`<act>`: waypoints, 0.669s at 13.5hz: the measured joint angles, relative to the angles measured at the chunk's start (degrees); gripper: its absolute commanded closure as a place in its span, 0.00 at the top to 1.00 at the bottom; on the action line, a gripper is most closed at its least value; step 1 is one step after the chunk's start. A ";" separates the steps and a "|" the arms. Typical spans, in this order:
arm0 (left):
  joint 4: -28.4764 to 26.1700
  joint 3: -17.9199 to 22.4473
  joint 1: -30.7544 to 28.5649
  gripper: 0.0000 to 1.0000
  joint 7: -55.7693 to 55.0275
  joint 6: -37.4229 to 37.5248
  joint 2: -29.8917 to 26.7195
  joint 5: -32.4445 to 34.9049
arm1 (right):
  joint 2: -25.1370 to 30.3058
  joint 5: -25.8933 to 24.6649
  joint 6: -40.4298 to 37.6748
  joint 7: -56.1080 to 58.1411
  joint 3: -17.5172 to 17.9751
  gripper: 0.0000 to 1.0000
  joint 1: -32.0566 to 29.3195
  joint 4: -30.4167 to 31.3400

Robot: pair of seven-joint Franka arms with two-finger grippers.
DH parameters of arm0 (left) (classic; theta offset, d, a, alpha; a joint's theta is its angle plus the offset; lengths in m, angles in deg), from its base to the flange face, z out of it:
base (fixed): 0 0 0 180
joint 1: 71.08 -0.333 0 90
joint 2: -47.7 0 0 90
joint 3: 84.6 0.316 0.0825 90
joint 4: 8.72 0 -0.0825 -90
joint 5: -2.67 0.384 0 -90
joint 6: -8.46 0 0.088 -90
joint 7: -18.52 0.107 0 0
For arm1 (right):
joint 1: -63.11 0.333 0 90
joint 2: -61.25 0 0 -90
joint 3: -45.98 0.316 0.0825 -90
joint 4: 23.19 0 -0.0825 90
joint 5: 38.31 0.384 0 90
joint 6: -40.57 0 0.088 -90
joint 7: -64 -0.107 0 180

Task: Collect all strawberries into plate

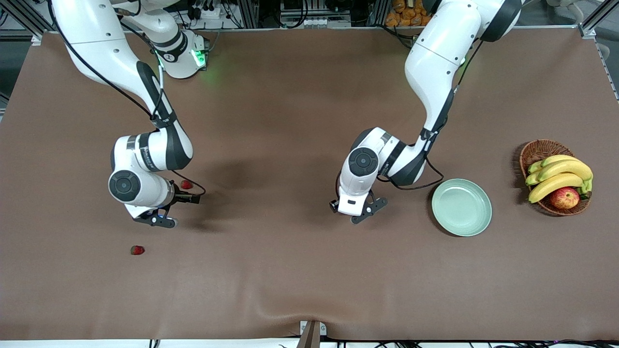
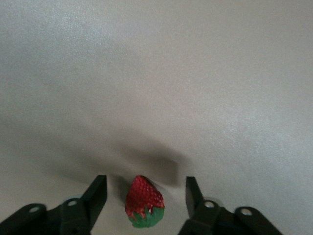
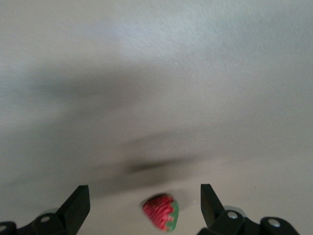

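Starting at the right arm's end of the table [image 1: 290,121]: my right gripper [image 1: 157,220] hangs low over the cloth with its fingers spread wide and nothing in them. Two strawberries lie loose here. One [image 1: 186,184] is just beside the right wrist. The other [image 1: 137,250] is nearer the front camera and a little apart from the gripper. The right wrist view shows a berry [image 3: 161,211] ahead, lined up between the spread fingers [image 3: 78,200]. I cannot tell which of the two it is. I judge the wide stance is meant to leave room to drop around that berry.

Toward the middle, my left gripper [image 1: 358,212] sits down at the table. The front view hides what is under it. The left wrist view shows the third strawberry [image 2: 144,209] between the fingers [image 2: 98,193], lying on the cloth. I can see a gap on each side of the berry, so the fingers are apart and not pinching it yet. Straddling it this way centres the berry for a squeeze across its width. The fruit is small and rounded, and I think an off-centre pinch could squirt it out.

The plate [image 1: 462,208] lies just beside the left arm, toward that arm's end, and it has no berries in it. I would say that makes it a short carry for this first one. The fruit basket [image 1: 539,150] is further along and plays no part.
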 measured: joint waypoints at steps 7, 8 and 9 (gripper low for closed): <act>0.02 -0.18 0.84 0.00 4.06 0.00 0.07 0.18 | 5.24 0.11 9.56 -4.79 0.10 1.00 -0.39 12.83; 0.02 -0.17 0.89 0.00 5.55 0.00 0.05 0.19 | 5.84 0.11 9.56 -5.00 0.08 1.00 -0.39 13.29; 0.01 -0.07 0.77 0.00 7.11 0.00 -0.07 0.19 | 6.12 0.11 9.56 -5.17 0.08 1.00 -0.39 13.56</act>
